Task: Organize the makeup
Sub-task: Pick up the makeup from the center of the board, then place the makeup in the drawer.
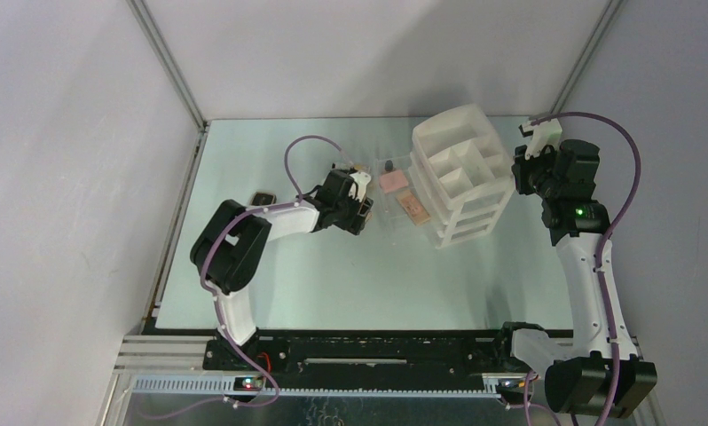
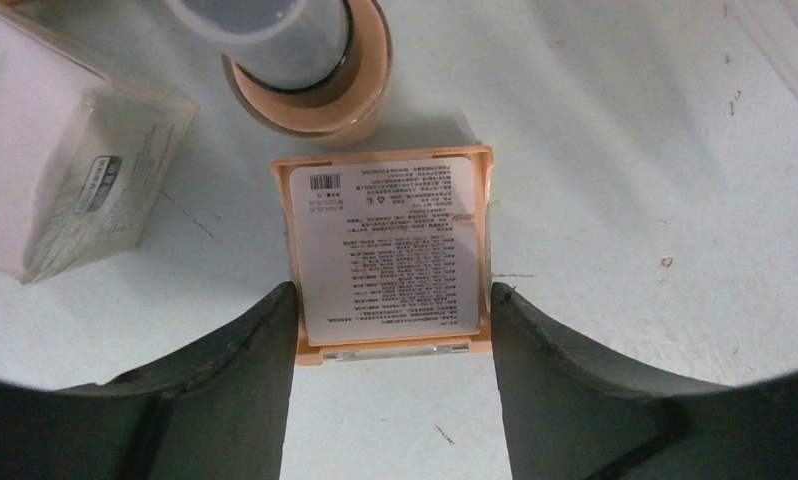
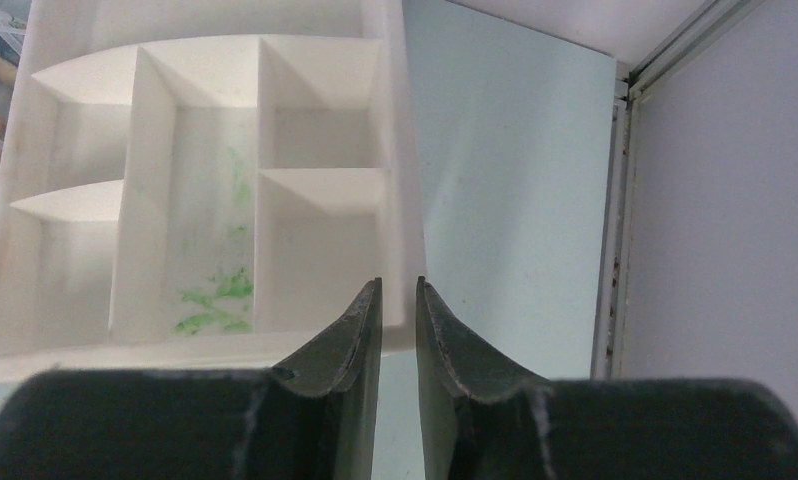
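Observation:
In the left wrist view a flat beige palette (image 2: pixel 390 255) lies label-up on the table. My left gripper (image 2: pixel 393 300) is closed on its near end, one finger against each side edge. Just beyond it stand a beige bottle with a frosted clear cap (image 2: pixel 315 60) and a small white box (image 2: pixel 65 150). In the top view the left gripper (image 1: pixel 361 209) is beside a clear drawer holding a pink and a tan palette. My right gripper (image 3: pixel 399 285) pinches the near right wall of the white organizer (image 3: pixel 215 180). A black compact (image 1: pixel 263 196) lies far left.
The white organizer (image 1: pixel 461 173) stands tilted at the back right, its top compartments bare apart from green smears (image 3: pixel 215 295). The clear drawer (image 1: pixel 379 206) juts out from it toward the left arm. The enclosure's right wall and rail (image 3: pixel 620 200) run close behind the right gripper.

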Tool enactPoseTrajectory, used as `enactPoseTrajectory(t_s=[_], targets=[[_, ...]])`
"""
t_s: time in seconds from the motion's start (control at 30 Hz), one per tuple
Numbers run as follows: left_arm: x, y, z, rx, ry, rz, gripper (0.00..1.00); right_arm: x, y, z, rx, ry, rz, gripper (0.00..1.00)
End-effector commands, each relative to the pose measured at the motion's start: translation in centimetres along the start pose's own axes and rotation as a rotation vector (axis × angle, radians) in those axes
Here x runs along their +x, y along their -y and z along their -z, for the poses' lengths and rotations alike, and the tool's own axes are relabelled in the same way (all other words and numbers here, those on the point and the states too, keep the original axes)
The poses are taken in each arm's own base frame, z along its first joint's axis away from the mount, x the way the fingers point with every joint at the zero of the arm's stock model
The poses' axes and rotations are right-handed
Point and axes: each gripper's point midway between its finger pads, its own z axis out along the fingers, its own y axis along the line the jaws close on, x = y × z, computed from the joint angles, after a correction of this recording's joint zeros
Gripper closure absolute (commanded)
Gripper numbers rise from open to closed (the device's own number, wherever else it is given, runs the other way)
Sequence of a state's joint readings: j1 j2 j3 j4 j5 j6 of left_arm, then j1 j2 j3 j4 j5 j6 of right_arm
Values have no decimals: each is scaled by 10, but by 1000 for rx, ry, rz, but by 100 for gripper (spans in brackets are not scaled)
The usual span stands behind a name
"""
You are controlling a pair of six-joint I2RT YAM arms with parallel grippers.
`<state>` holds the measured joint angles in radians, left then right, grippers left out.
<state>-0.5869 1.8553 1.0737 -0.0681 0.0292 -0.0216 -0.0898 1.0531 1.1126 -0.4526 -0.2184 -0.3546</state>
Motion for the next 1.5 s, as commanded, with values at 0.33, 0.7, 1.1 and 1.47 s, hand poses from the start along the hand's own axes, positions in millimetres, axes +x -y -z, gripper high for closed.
enactPoseTrajectory(t_s=[0.33,0.7,1.1,1.47], targets=[[4,10,88,93,19,-211,53,-7,3,3,16,30,26,75],[-38,32,165,172,117,-375,55,-10,1,6,8,41,25,75],[-126,92,157,257,167,-471,54,-9,-2,6,-9,40,21,74],[-144,124,94,324,100,-420,53,-11,-4,8,-16,47,22,75]])
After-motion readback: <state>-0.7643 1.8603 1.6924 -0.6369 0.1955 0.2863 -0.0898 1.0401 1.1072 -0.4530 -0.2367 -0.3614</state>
